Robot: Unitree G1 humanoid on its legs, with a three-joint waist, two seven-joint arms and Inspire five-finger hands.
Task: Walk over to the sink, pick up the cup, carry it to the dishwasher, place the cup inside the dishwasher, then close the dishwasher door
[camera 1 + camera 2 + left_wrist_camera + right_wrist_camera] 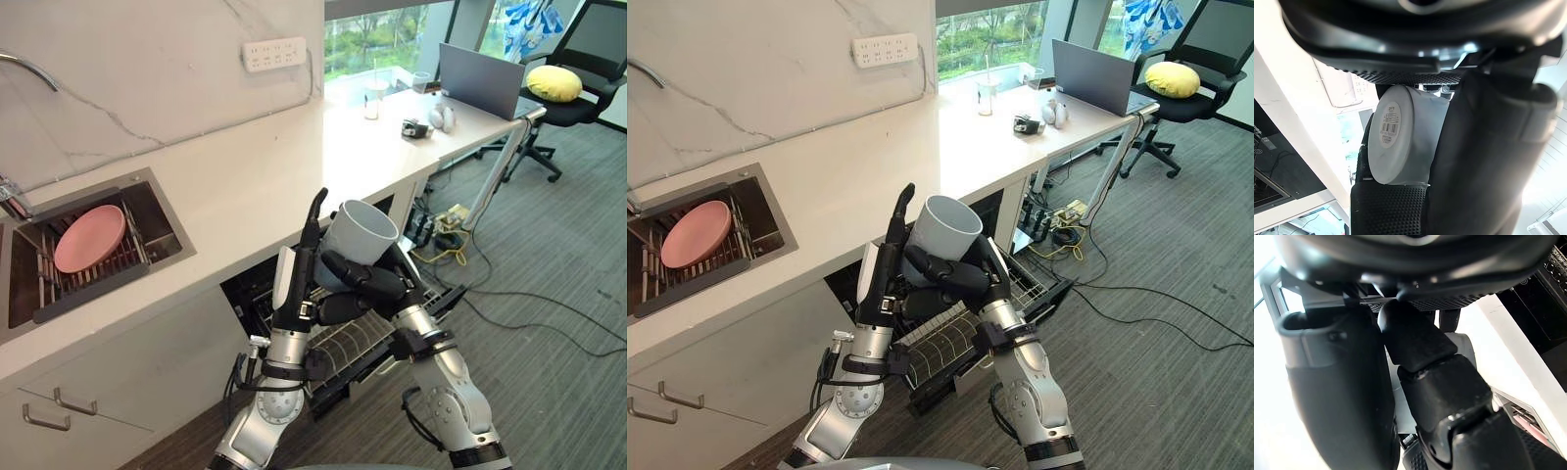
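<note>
– Two hands bracket the pale grey cup (359,233) above the pulled-out dishwasher rack (358,338): the right hand (367,284) curls its fingers round the lower wall, while the left hand (299,279) stands flat against the side, fingers straight.
– Where is the risk?
– Likely in the release. The cup is tilted, mouth up and away from the robot. If the flat left hand parts first, the right hand's low grip may let it roll out and strike the wire rack or the floor.
– Anything else?
– The white counter (255,186) edge hangs close above the rack; a high approach could clip the cup's rim.
</note>
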